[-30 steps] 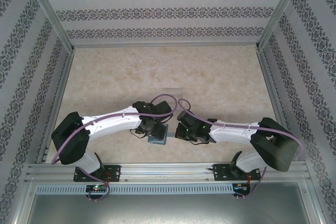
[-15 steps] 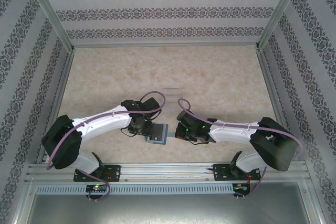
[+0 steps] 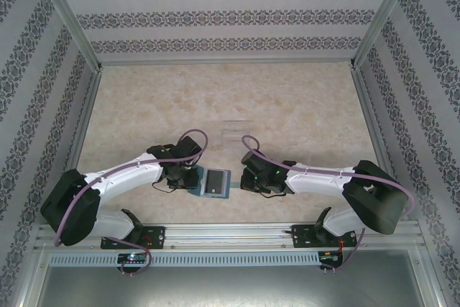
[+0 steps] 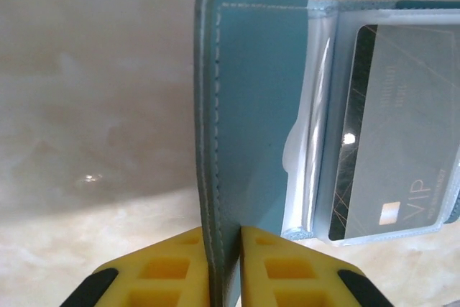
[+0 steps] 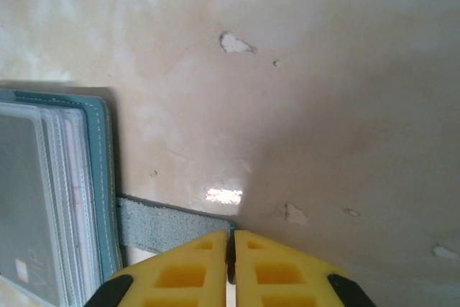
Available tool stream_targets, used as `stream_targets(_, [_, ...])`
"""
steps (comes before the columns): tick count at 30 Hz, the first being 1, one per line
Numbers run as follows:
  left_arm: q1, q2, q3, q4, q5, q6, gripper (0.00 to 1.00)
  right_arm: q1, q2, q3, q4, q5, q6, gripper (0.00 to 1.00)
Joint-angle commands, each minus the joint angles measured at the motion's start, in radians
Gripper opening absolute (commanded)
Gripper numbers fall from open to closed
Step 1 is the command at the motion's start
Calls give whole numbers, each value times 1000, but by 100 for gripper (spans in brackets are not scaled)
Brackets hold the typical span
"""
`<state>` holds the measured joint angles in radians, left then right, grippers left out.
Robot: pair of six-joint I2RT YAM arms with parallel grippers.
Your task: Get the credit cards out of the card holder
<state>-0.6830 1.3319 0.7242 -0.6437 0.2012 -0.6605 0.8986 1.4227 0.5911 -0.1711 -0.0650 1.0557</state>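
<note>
Holder (image 3: 215, 182): laid open on the table (image 3: 302, 106), close to the middle of the near edge, between the two grippers. The teal cover is turned to the left and the clear sleeves (image 4: 316, 127) are exposed on the inside.
Card (image 4: 402, 156): a dark one marked VIP is seen through the uppermost clear sleeve, tucked inside the holder.
Left gripper (image 4: 224, 234): clamped on the holder's teal cover, whose stitched edge is pinched between the yellow fingers (image 4: 169, 271).
Right gripper (image 5: 231, 239): fingers are set together with only a hairline gap, just beside the holder's right edge.
Tab (image 5: 169, 224): a grey-blue strip is stretched from the holder's right edge to the right gripper's fingertips. Whether it is pinched there cannot be told.
Box (image 3: 236, 126): a clear one is set nearer the table's middle, apart from the holder and both arms.
</note>
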Motion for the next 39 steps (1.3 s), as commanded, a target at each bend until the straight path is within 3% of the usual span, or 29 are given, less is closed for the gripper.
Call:
stream_targets(1, [14, -48, -52, 69, 44, -23, 15, -9, 11, 39, -126, 45, -44, 15])
stream_targets(6, [16, -137, -148, 152, 60, -88, 14, -8, -9, 80, -215, 77, -74, 29])
stream_targets(13, [16, -219, -239, 237, 78, -148, 14, -7, -56, 187, -380, 113, -132, 34])
stream_targets(16, [16, -220, -253, 245, 86, -142, 15, -6, -89, 213, -374, 89, -133, 35])
stream_targets(19, [16, -213, -245, 208, 58, -127, 24, -9, -89, 220, -269, -18, -129, 35])
stream_targets(25, [16, -172, -192, 83, -32, -73, 45, -3, 27, 320, -248, -109, -152, 35])
stream_targets(30, [16, -113, -145, 7, -76, -32, 48, -3, 137, 364, -221, -159, -161, 34])
stream_targets(39, [16, 14, -95, -57, -95, 7, 52, -3, 282, 391, -260, -138, -166, 33])
